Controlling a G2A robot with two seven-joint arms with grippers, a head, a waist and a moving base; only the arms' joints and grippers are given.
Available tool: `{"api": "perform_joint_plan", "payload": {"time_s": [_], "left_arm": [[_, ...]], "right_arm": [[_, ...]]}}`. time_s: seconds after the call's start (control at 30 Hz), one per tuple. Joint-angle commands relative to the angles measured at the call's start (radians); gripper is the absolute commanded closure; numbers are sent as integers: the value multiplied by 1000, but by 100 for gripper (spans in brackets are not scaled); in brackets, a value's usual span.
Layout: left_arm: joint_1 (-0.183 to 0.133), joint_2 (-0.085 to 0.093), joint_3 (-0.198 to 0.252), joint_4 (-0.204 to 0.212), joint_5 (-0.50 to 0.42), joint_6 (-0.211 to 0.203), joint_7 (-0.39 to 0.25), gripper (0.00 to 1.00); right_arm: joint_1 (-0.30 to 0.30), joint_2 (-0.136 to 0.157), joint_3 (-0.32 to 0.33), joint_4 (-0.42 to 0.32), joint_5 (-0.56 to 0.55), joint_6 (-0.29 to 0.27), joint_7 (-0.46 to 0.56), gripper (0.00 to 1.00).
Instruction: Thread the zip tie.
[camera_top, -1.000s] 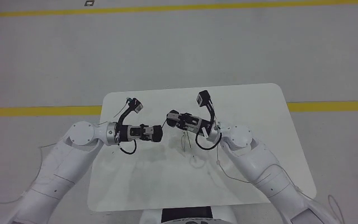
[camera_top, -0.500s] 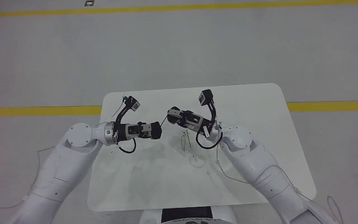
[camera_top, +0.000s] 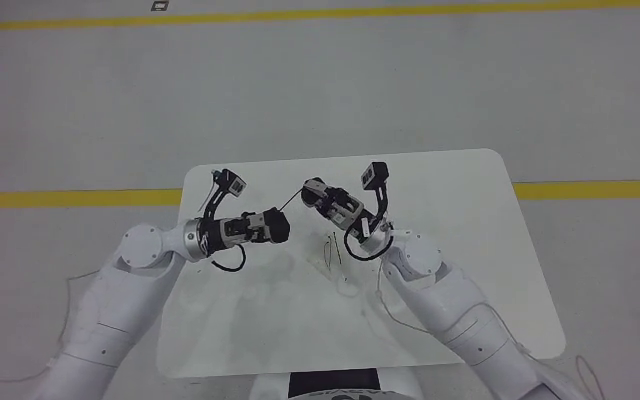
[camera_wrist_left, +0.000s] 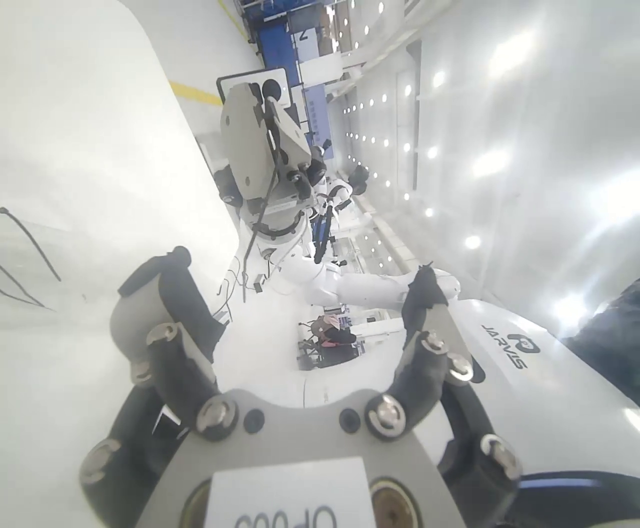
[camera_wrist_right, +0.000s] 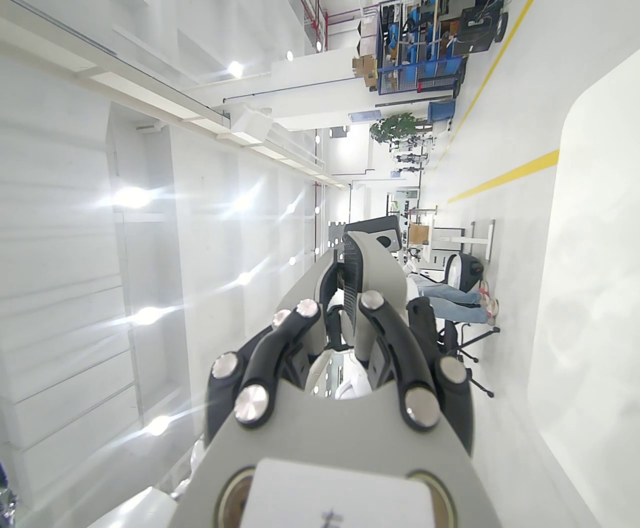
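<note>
Left gripper (camera_top: 274, 226): fingers spread wide, nothing held. In its wrist view the two dark pads (camera_wrist_left: 175, 295) stand well apart with open air between them.

Right gripper (camera_top: 313, 190): I read its fingers as pressed together. In its own wrist view the grey fingertips (camera_wrist_right: 356, 260) sit side by side with no gap I can make out. It pinches one end of the zip tie (camera_top: 291, 200).

Zip tie: a thin dark strand that leaves the right gripper's tip and runs out toward the left gripper. Its free end stops near the left gripper's fingertips. I cannot tell whether it touches them. From the left wrist view the strand hangs from the right gripper ahead of the open left fingers, not between them.

Both grippers are held up off the desk (camera_top: 450, 200), tips facing each other, near but apart, with the strand spanning the gap.

Loose zip ties (camera_top: 333, 252): a few thin dark strands lying flat on the desk, on the robot's side of the right gripper and near its wrist. They are apart from both grippers, and I cannot count them reliably.
</note>
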Motion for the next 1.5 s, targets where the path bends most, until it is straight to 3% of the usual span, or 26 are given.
{"api": "perform_joint_plan", "payload": {"time_s": [0.0,0.2,0.3,0.43,0.77,1.07,1.2,1.47], "left_arm": [[0,1,0,0,0,0,0,0],[4,-2,7,-1,-18,4,16,0],[2,-9,26,21,-38,0,39,0],[-3,-31,36,42,-57,0,94,0],[-26,-91,23,79,-22,0,129,0],[-26,-91,23,79,-22,0,129,0],[-16,-94,25,69,-19,0,177,0],[-14,-96,20,67,-22,0,182,0]], "right_arm": [[0,0,0,0,-1,0,1,100],[-6,-1,6,-4,6,-4,-19,100],[-23,-5,13,-18,15,-13,-66,100],[-41,-17,2,-27,15,-34,-146,100],[-57,-46,-50,-20,-10,-37,-265,100],[-55,-48,-49,-19,-50,-55,-283,100],[-65,-50,-48,-33,-101,-44,-301,100],[-70,-55,-46,-40,-133,-36,-307,100]]}}
